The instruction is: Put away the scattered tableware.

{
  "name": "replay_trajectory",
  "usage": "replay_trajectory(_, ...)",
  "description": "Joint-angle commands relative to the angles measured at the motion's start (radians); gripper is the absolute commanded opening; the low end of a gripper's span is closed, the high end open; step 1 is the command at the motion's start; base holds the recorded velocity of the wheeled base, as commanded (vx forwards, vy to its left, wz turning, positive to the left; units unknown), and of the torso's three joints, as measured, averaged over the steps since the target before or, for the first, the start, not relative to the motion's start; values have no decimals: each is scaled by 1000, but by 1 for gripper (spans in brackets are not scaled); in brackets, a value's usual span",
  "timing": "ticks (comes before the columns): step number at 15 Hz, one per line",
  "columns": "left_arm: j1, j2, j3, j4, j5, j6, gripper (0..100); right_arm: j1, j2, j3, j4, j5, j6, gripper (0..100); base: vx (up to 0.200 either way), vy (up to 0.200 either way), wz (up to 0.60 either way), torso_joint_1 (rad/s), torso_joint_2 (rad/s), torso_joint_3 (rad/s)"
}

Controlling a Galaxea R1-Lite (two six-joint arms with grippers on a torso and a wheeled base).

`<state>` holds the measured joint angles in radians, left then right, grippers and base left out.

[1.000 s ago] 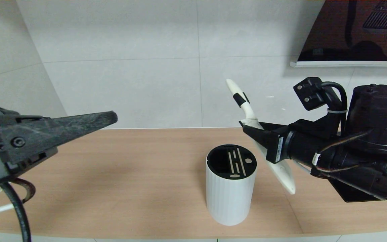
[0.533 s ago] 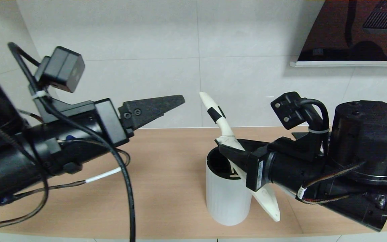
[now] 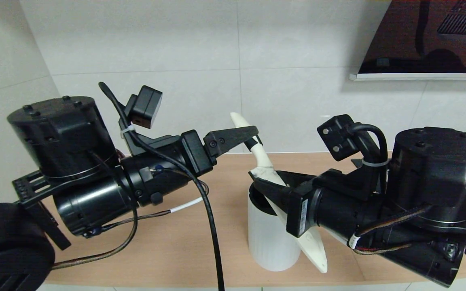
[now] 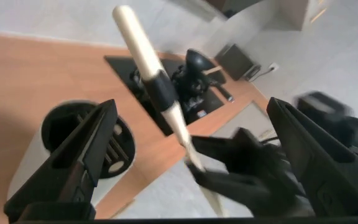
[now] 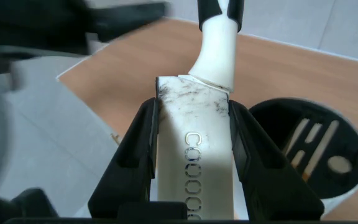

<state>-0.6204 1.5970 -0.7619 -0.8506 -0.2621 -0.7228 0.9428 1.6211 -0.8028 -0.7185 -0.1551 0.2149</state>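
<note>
Right gripper is clamped tight on a white knife, pinching it where the handle widens into the blade; in the right wrist view the two fingers of this gripper press both narrow edges of the knife. The knife is tilted, with the handle end up and toward the far left and the blade end down at the near right. It is held in the air just above and to the right of the white holder, not inside it. The blade crosses in front of the holder's right edge; contact there is hard to judge. The holder stands upright on the wooden counter, and its black slotted lid is visible. Left gripper is up at the black band on the handle, jaws spread wide. In the left wrist view the handle sits between this gripper's fingers, apart from both, with the holder below. A dark panel hangs on the far right wall.
</note>
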Motion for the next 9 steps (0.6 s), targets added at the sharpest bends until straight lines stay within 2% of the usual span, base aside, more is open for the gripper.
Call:
replay_trajectory(1, -1, 41, -10, -1, 9, -15, 100, 4, 6, 2, -1, 0, 0, 0, 0, 0, 0, 0, 0, 0)
replay_trajectory(3, -1, 64, -36, -1, 34, -50, 100, 13, 6, 10, -1, 0, 0, 0, 0, 0, 0, 0, 0, 0)
replay_trajectory(9, -7, 100, -51, -11, 49, -58, 100, 33, 10, 16, -2, 2, 0, 0, 0, 0, 0, 0, 0, 0)
